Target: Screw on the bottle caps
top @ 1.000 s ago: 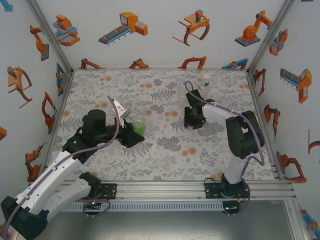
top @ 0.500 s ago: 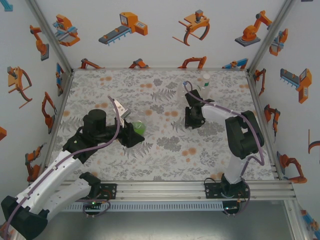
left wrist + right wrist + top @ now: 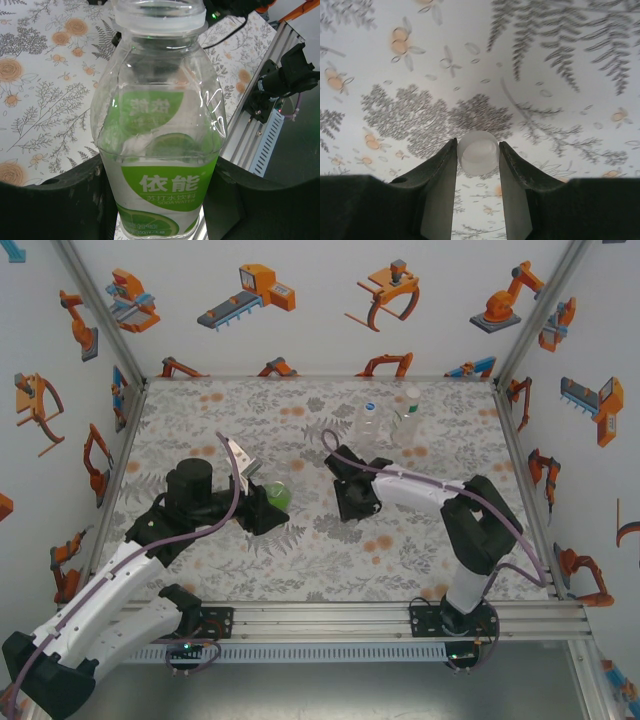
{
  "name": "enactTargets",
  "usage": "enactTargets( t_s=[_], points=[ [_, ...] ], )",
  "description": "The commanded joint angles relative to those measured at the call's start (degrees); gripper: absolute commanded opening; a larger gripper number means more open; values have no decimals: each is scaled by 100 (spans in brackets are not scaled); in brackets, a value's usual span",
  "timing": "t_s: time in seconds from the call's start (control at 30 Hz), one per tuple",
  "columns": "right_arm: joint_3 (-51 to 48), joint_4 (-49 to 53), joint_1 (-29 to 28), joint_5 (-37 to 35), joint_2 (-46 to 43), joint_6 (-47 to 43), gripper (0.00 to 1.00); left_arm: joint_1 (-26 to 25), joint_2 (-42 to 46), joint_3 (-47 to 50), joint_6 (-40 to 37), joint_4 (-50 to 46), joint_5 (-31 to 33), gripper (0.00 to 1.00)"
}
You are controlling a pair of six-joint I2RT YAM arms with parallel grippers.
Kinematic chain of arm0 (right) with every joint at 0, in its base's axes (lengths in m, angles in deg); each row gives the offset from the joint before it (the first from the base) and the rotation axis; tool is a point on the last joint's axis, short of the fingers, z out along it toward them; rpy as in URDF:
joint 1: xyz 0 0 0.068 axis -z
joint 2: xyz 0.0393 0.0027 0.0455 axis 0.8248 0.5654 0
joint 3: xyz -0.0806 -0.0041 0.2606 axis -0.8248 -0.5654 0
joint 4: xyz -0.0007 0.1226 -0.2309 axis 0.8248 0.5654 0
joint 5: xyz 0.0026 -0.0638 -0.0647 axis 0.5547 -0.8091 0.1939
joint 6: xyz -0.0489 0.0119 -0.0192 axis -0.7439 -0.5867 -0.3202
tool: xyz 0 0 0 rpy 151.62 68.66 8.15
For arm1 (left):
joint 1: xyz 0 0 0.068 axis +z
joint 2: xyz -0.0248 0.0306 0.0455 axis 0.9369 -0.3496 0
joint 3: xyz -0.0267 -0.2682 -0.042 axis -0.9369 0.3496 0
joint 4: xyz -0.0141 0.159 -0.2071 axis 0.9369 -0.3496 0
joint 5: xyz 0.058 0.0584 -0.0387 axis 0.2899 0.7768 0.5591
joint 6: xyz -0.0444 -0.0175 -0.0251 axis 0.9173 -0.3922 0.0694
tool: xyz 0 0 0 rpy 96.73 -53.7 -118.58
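Observation:
My left gripper is shut on the green-labelled bottle, holding it left of the table's middle. In the left wrist view this bottle stands between the dark fingers, and its neck is open with no cap on it. My right gripper is shut on a white bottle cap, pinched between its fingertips above the patterned cloth. From above, the right gripper hangs a short way to the right of the held bottle. Two colourless bottles stand at the back right.
The flowered tablecloth covers the whole table. An aluminium rail runs along the near edge by the arm bases. Printed walls close the left, back and right sides.
The right arm has swung left and nearer, away from the two back bottles toward the middle, carrying the white cap. The left arm and its bottle have stayed put.

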Motion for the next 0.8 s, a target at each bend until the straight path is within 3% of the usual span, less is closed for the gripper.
enactTargets(
  t_s=[0.0, 0.4, 0.77],
  points=[
    [54, 187, -242, -205, 166, 301, 35, 3, 27, -33, 48, 94, -115, 8],
    [305, 380, -506, -358, 323, 335, 49, 5, 27, -19, 59, 58, -98, 8],
    [357, 422, -515, -318, -1, 371, 46, 0, -184, -17, 58, 201, -115, 8]
  ],
)
